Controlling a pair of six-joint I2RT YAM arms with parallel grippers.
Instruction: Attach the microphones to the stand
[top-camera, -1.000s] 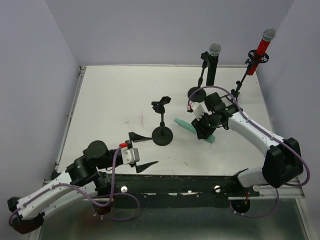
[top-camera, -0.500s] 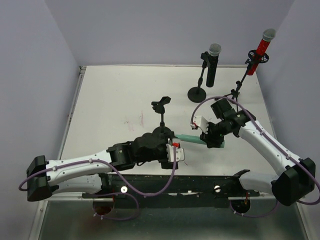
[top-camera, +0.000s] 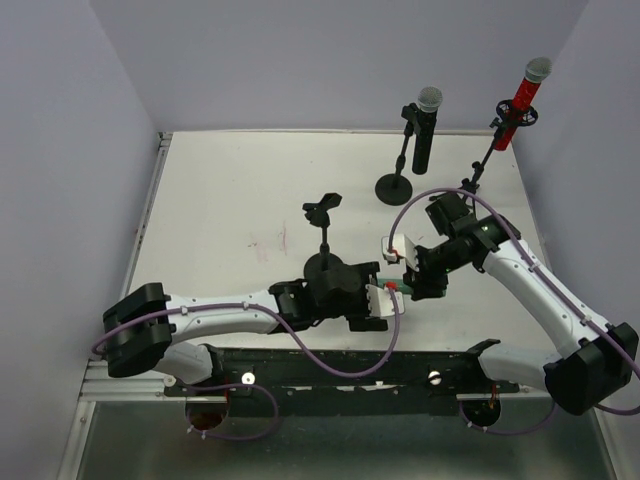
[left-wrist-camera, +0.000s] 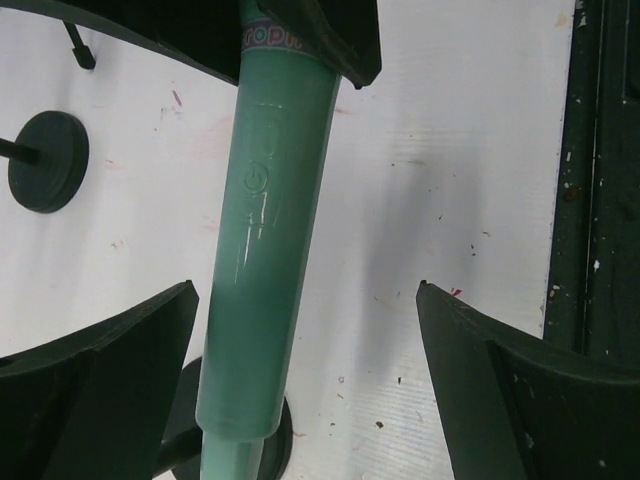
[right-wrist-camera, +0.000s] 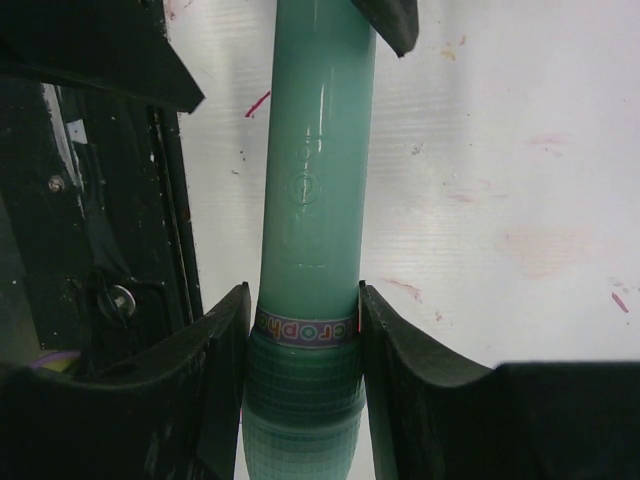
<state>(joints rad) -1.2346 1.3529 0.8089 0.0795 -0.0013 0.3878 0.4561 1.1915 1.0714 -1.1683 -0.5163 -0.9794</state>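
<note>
So, nearest the front edge, around 5 o'clock on the desk (top-camera: 230, 190), the left hand (left-wrist-camera: 305, 290) is spread as wide as it goes. Its fingers sit either side of the mint-green microphone (left-wrist-camera: 265, 230) handle without touching it, so it's gripping nothing. The mic itself belongs to the right hand (right-wrist-camera: 302, 300), which is clamped snug on the collar just under the head. Looks to me like a handover or regrip step. Next I reckon the left hand needs to close on the handle so the mic can be turned upright and pushed into the clip of the empty stand (top-camera: 321, 209), at about 11 o'clock from the hands. Far back, the black microphone (top-camera: 424, 125) at 1 o'clock and the red microphone (top-camera: 520, 100) at 2 o'clock already sit in their stands.
</note>
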